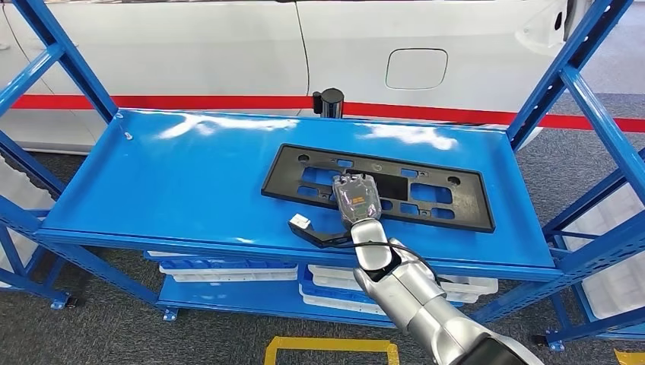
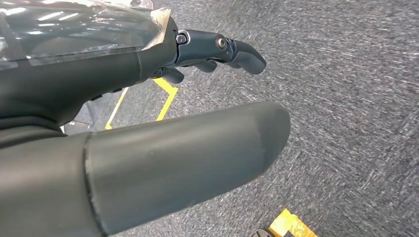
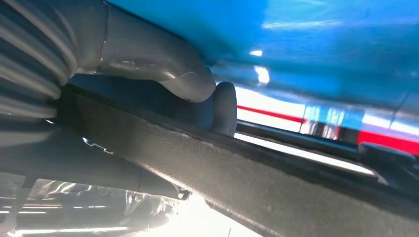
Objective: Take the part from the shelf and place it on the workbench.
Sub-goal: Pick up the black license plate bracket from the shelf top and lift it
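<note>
**A:** The blue shelf [image 1: 175, 182] carries the black part [image 1: 380, 186] flat near its front right. Is the right robot hand [image 1: 357, 199] gripping yet?

**B:** Looks like it: the thumb sits under the near edge. It should firm up, then lift level. The left robot hand [image 2: 148, 118] hangs loose, holding nothing.

One black frame-shaped part [image 1: 380, 188] lies on the blue shelf [image 1: 182, 182], centre-right of the head view, with one silver arm [image 1: 426, 304] and one hand [image 1: 357, 199] reaching onto it. One black post [image 1: 328, 102] stands behind the shelf, top centre; several white trays [image 1: 228, 269] sit on the lower tier, exact number unclear. Two yellow floor markings [image 1: 331, 350] along the bottom edge.
</note>
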